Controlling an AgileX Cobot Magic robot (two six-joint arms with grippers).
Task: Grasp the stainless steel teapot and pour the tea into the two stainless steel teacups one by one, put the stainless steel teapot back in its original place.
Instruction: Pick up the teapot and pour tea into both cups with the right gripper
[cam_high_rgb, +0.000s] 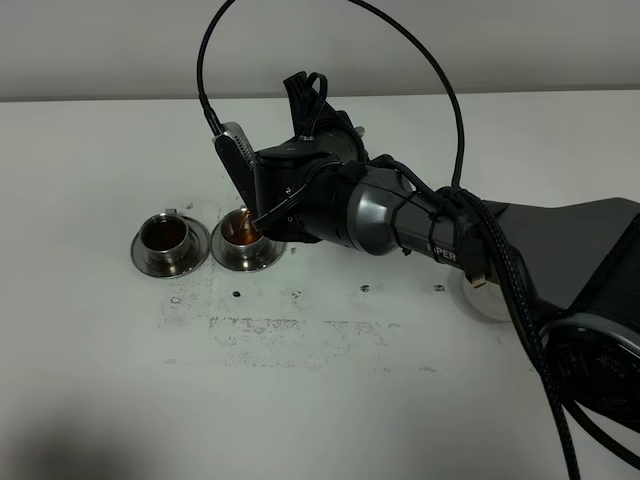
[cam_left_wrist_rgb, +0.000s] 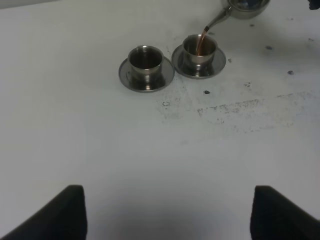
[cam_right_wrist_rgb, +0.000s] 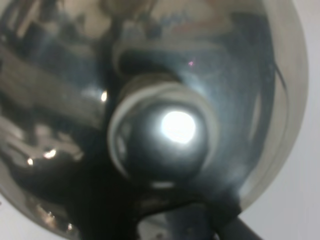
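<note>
Left claw (cam_left_wrist_rgb: 167, 212): seen spread and empty above bare surface, well short of the cups. It is best left out of the pour.
Surface (cam_high_rgb: 330, 400): white and scuffed with dark specks; no spilt tea is seen on it.
Round steel disc (cam_high_rgb: 487, 298): partly covered by the right arm and well apart from the cups. It is judged to be the place to which the pot is to be returned.
Filled teacup (cam_high_rgb: 163, 238): stood on its saucer, the leftmost of the pair in the high view, with dark tea seen inside; judged done.
Teacup under the spout (cam_high_rgb: 243, 235): stood on its own saucer, just beside its neighbour's.
Tea (cam_left_wrist_rgb: 202, 44): a thin reddish-brown stream is let fall from the spout tip, landing inside the rim.
Stainless steel teapot (cam_left_wrist_rgb: 244, 6): held in the air, tilted spout-down, just beyond the receiving cup. The right wrist view is filled by its lid knob (cam_right_wrist_rgb: 159, 134).
Right claw (cam_high_rgb: 280, 190): pressed together, pinching the teapot; the grip point itself is hidden by the wrist.
Step in hand: the second pour, judged late in the task.
Doing it well: the tilt should be held steady and the spout tip kept low over the cup's middle. The pot should be righted slowly before the rim is reached, so that no drip is shed and the neighbouring cup is not nudged.
</note>
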